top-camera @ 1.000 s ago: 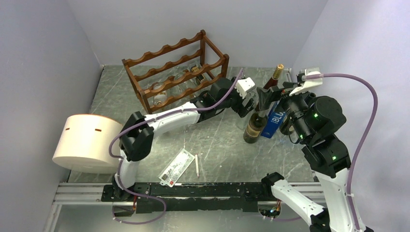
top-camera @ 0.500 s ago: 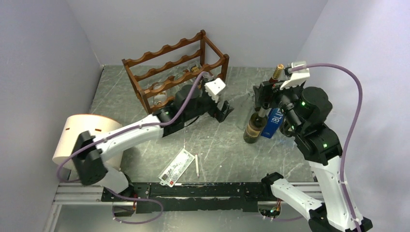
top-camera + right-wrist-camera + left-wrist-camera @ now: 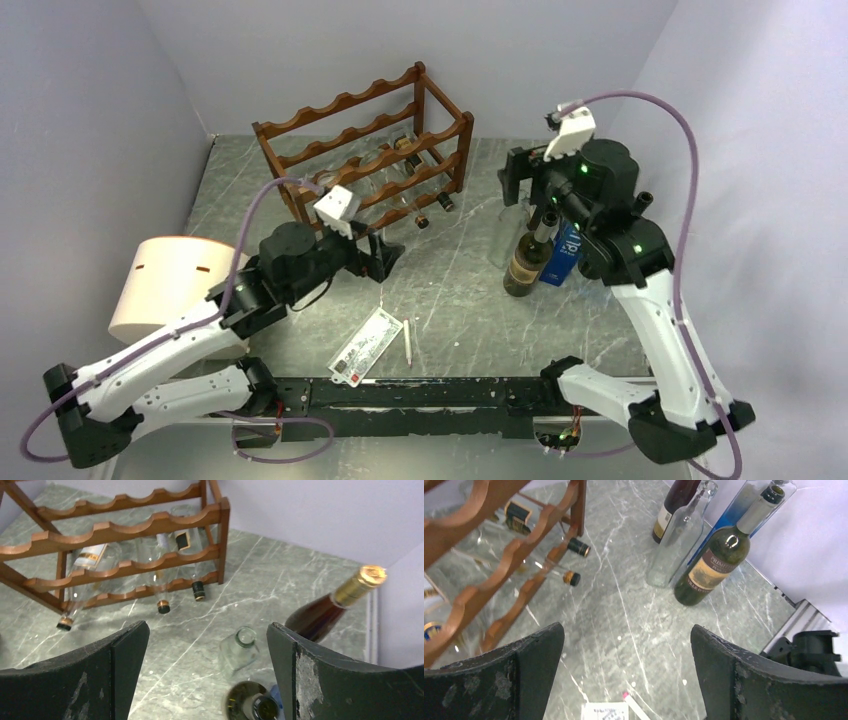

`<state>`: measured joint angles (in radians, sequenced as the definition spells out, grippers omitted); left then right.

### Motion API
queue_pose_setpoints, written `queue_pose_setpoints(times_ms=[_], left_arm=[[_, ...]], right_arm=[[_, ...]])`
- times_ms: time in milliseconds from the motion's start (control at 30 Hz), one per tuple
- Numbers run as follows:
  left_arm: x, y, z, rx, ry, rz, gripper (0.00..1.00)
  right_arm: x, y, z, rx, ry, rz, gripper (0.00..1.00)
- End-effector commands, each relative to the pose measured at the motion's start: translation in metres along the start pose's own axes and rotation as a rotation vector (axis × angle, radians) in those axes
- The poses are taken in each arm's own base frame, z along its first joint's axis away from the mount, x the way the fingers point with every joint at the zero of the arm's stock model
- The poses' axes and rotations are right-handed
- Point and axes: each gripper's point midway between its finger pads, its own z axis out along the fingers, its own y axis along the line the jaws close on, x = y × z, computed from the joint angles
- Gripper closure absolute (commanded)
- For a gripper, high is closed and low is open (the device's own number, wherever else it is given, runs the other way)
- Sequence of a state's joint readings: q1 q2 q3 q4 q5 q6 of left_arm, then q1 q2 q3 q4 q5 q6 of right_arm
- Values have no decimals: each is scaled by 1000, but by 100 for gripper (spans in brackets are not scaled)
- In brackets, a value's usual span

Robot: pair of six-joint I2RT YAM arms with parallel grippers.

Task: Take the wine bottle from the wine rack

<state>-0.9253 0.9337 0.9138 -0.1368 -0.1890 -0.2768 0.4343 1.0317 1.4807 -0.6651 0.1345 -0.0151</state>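
The reddish-brown wine rack (image 3: 365,150) stands at the back of the table. Three bottles lie in its lower tiers, necks pointing out; one with a dark cap (image 3: 428,180) lies at the right end. They also show in the right wrist view: a clear labelled bottle (image 3: 87,560), a gold-capped neck (image 3: 162,605) and the dark-capped neck (image 3: 198,587). My left gripper (image 3: 385,255) is open and empty over the table in front of the rack (image 3: 499,565). My right gripper (image 3: 528,182) is open and empty, high above the standing bottles.
A dark green bottle (image 3: 523,268), a clear bottle (image 3: 240,647), a blue bottle (image 3: 567,250) and a red bottle with gold foil (image 3: 330,610) stand at the right. A paper card (image 3: 367,345) and a pen (image 3: 407,342) lie near the front. A white cylinder (image 3: 175,295) sits at the left.
My left arm has drawn back left and toward the front, away from the standing bottles. My right gripper has moved slightly down and left above the dark green bottle's neck.
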Motion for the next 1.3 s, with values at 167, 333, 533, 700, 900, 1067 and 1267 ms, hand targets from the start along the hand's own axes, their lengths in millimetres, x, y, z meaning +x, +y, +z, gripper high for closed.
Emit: queue_pose_setpoints(times_ms=[167, 333, 533, 700, 900, 1067, 1267], left_arm=[[39, 31, -47, -157, 87, -234, 0], [41, 36, -57, -172, 85, -233, 1], [32, 42, -55, -159, 37, -92, 1], [16, 45, -48, -144, -51, 40, 5], [14, 48, -36, -154, -31, 87, 5], [21, 58, -30, -187, 2, 106, 5], [28, 66, -28, -201, 31, 88, 5]], right_arm=[[32, 102, 27, -214, 184, -27, 5], [65, 127, 45, -177, 284, -82, 4], [117, 136, 87, -148, 363, -221, 17], [164, 124, 132, -31, 479, -324, 24], [199, 115, 172, -29, 522, -281, 28], [224, 104, 206, -29, 518, -226, 30], [243, 94, 234, -30, 466, -246, 30]])
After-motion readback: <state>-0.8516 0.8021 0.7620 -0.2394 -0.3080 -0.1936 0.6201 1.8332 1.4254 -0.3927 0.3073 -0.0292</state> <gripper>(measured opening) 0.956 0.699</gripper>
